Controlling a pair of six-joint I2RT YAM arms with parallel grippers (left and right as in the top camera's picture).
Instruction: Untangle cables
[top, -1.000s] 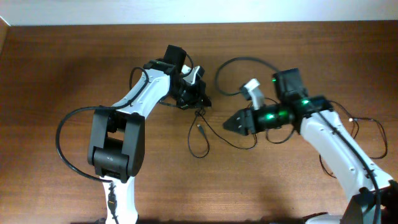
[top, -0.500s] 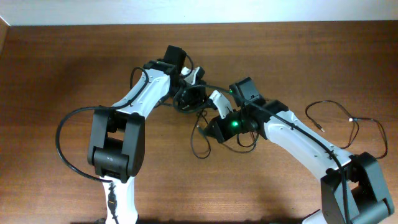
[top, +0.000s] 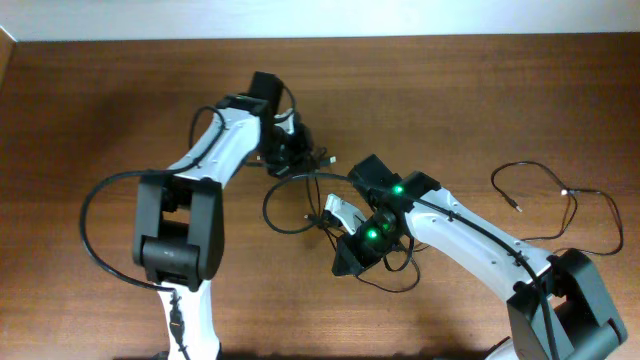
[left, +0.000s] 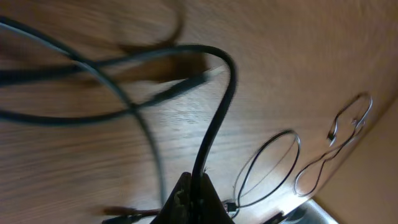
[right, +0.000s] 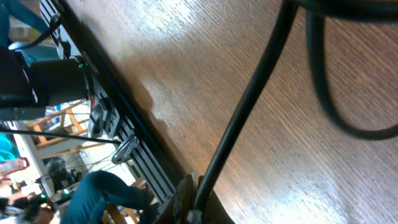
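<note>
The cables (top: 266, 208) lie as a loose knot of thin black loops on the table (top: 100, 120), wrapped closely around the right gripper (top: 343, 266). One open loop of the robot arm's own cable bulges to that gripper's upper left and smaller coils sit just to its right.

The right gripper's jaws are pressed together on one strand. In the right wrist view that strand (right: 249, 106) runs straight out from between the fingers and rises clear of the wood.

Up and to the left of the right gripper, the left gripper (top: 298, 157) is likewise clamped on a strand. The left wrist view shows that strand (left: 217, 118) arching up out of the pinched fingertips (left: 193, 194).

Well off to the right of the right gripper lies a separate cable (top: 565, 190) in a loose wavy line, apart from the knot.

With both claws gripping, the step in hand looks like drawing the two held strands apart.
- Pull slowly and low to the table.
- Move the right gripper away from the left one along a line that opens the knot and does not cinch it.
- Watch where the strands cross just above the right gripper. If that crossing tightens, the pull is probably drawing the knot shut.
- Thin wire can slip from closed fingers, so a steady pull seems safer than a jerk.
</note>
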